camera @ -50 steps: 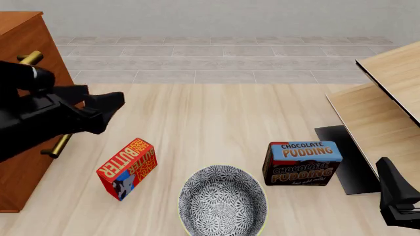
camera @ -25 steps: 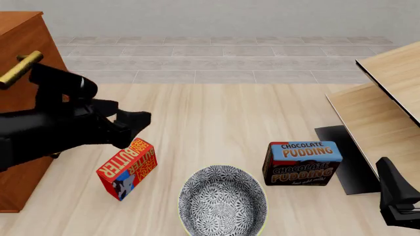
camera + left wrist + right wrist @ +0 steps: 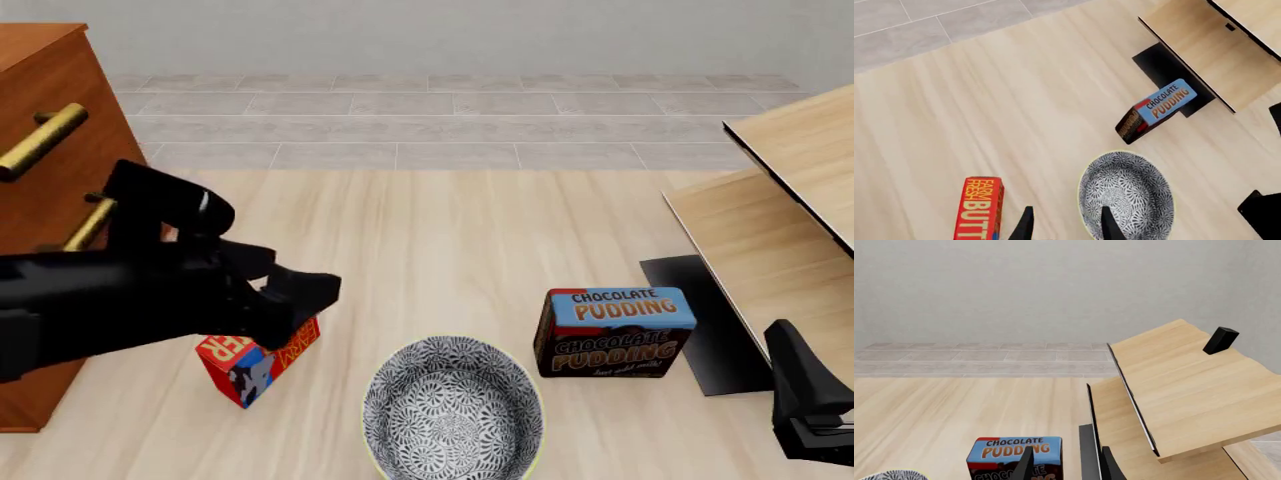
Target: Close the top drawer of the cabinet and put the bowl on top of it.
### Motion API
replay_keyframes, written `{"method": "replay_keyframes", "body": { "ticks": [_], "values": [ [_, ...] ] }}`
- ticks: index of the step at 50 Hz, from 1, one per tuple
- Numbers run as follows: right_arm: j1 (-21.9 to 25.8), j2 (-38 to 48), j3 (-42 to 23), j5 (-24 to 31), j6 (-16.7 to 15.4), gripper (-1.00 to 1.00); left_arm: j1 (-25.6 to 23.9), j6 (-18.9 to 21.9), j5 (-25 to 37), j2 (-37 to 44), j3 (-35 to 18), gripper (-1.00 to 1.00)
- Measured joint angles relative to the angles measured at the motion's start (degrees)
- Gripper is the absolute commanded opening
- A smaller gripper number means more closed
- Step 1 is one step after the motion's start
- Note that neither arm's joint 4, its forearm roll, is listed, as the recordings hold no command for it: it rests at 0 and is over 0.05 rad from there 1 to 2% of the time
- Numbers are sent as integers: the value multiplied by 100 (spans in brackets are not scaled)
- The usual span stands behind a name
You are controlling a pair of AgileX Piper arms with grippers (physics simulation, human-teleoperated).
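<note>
The cabinet (image 3: 34, 330) stands at the left edge of the front view. The top drawer (image 3: 83, 85) carries a brass bar handle (image 3: 40, 140), and its front looks level with the cabinet face. The black-and-white bowl (image 3: 454, 410) (image 3: 1127, 192) rests upright on the pale floor-like surface near the front edge. My left gripper (image 3: 314, 290) (image 3: 1066, 214) hovers open and empty to the left of the bowl, above the butter box. At the far right my right gripper (image 3: 801, 385) (image 3: 1066, 460) is open and empty, away from the bowl.
A red butter box (image 3: 254, 365) (image 3: 977, 210) stands left of the bowl, partly under my left arm. To the bowl's right stands a chocolate pudding box (image 3: 614, 330) (image 3: 1014, 457). Pale wooden shelving (image 3: 787, 200) with a black base fills the right side.
My left arm has swung away from the cabinet, moving right and down toward the bowl, and now covers the top of the butter box. The right arm has not moved.
</note>
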Motion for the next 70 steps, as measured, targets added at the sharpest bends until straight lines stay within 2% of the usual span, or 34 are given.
{"method": "replay_keyframes", "body": {
  "ticks": [11, 25, 70],
  "values": [
    [0, 0, 0, 0, 0, 100, -298, -221, 223, 133, -148, 100],
    [0, 0, 0, 0, 0, 100, -365, -339, 193, 312, -109, 100],
    [0, 0, 0, 0, 0, 100, -472, -797, -1061, 1327, 531, 100]
  ]
}}
